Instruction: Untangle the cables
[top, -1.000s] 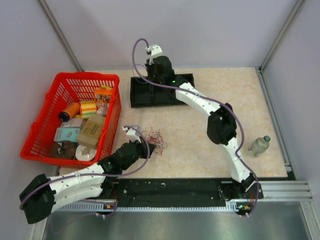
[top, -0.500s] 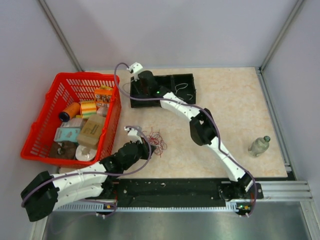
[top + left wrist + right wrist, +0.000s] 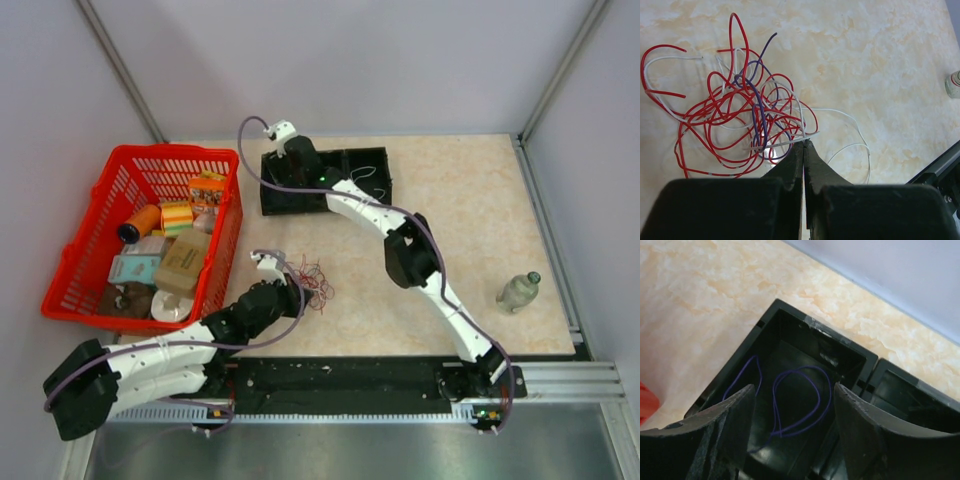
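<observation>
left fingers (image 3: 787, 167) clenched on the cables (image 3: 740, 115), right fingers (image 3: 725, 435) spread wide over black tray (image 3: 805, 337)

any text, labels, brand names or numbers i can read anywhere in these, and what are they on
No text is legible in any view.
Packages in the red basket: printed faces, too small and blurred to read.
Bottle: label band shows, its wording unreadable.
The cables and the black tray: no markings visible.
</observation>
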You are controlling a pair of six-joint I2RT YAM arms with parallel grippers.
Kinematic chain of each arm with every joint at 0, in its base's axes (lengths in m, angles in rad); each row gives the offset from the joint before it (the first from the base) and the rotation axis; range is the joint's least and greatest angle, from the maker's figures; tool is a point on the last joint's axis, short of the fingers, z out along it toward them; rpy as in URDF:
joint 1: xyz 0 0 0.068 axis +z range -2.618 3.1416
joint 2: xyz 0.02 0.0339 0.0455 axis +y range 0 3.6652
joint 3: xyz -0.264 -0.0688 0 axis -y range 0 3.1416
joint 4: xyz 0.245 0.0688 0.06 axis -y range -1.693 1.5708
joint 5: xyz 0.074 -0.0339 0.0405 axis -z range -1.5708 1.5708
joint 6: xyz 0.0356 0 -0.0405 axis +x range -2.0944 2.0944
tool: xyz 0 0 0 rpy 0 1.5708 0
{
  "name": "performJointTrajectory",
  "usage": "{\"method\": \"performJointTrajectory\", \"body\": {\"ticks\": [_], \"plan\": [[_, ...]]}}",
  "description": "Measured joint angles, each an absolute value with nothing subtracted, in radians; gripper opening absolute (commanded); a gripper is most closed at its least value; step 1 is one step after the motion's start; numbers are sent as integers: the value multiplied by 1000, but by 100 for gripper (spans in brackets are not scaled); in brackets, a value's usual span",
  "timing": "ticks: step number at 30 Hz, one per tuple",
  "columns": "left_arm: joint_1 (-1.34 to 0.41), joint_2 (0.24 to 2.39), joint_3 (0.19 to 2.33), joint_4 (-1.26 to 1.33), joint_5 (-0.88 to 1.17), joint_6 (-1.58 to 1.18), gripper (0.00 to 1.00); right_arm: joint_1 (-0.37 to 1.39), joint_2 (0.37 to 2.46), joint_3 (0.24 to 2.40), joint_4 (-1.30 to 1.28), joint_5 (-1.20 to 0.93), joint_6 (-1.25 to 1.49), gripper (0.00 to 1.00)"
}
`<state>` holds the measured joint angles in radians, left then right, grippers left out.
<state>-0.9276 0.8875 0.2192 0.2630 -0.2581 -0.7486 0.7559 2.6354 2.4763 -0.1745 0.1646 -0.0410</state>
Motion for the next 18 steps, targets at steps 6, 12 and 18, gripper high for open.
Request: {"method": "performJointTrajectory", "body": {"ticks": [6,12,18], "plan": [[-928,908,244,253,-258,-749,0,730,2411,2284,-325,141,77,68],[-927,908,337,149,-249,-749,0,627,1784,1607,-319,68,249,68],[-926,939,557,-17,-200,-749,0,615,1303,956,-84,-181,335,64]]}}
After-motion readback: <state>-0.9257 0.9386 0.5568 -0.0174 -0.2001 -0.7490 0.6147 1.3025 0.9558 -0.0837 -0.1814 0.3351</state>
